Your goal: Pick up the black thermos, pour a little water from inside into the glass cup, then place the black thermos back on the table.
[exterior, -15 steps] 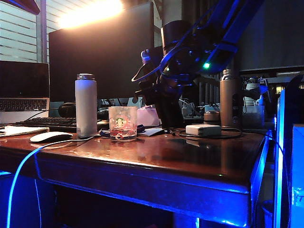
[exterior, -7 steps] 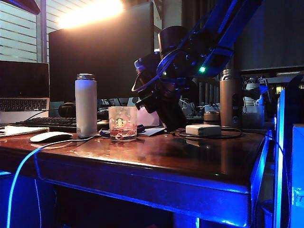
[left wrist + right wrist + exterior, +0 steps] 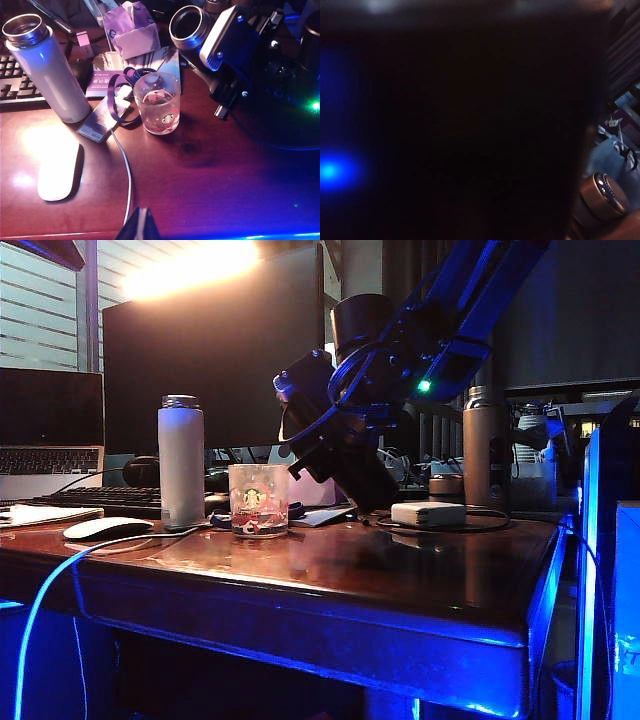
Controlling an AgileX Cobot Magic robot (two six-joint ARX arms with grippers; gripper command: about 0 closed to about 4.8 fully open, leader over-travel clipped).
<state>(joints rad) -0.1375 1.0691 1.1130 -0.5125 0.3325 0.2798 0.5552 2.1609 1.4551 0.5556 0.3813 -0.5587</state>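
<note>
Nearest, one white mouse (image 3: 59, 172) lies on the surface (image 3: 400, 570). Behind it stand one glass cup (image 3: 157, 103) and one white flask (image 3: 181, 460). The right end effector (image 3: 345, 445) grips the tilted black thermos (image 3: 358, 325) just beside the cup. One bronze flask (image 3: 481, 445) stands farthest. Left end effector (image 3: 140, 227): fully shut, empty.

The tall matte-black thermos (image 3: 358, 390) is tilting in the right gripper (image 3: 335, 430), beside the clear printed glass cup (image 3: 258, 500) standing upright on the glossy reddish-brown table (image 3: 380, 570).
</note>
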